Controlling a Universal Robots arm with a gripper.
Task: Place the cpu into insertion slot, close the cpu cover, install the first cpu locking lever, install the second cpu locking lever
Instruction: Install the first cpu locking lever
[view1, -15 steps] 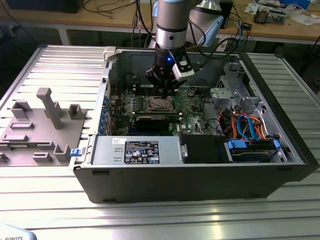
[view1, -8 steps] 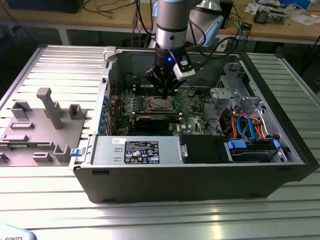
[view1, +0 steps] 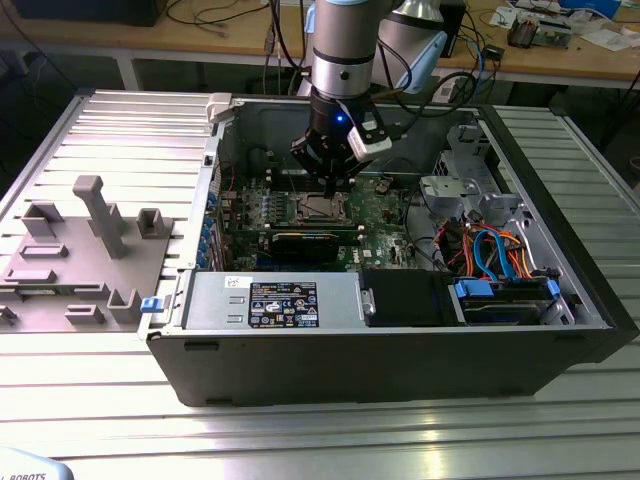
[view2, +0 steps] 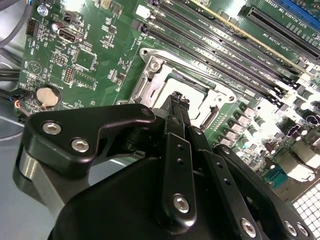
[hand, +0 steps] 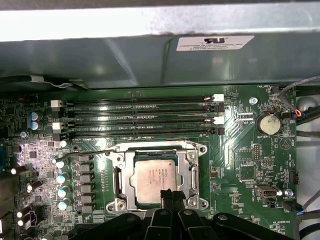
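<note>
The cpu (hand: 152, 180), a pale silvery-tan square, lies in the insertion slot (view1: 320, 208) on the green motherboard (view1: 385, 215). The cpu cover (hand: 126, 175), a silvery frame, lies flat around it, with the chip showing through its window. The cover's frame (view2: 155, 75) also appears in the second wrist view. A thin metal locking lever (hand: 87, 152) sticks out sideways from one socket corner. My gripper (hand: 168, 196) hangs just above the socket's edge, its black fingers pressed together and shut. Its tip (view2: 177, 97) points down at the socket, and it hovers (view1: 330, 190) right over it.
Long black memory slots (hand: 140, 117) run beside the socket, and a coin battery (hand: 269, 123) sits further off. The case walls enclose the board. A grey power-supply box (view1: 270, 300) and a drive bay with coloured cables (view1: 500, 255) fill the front. A grey fixture (view1: 90, 240) stands outside.
</note>
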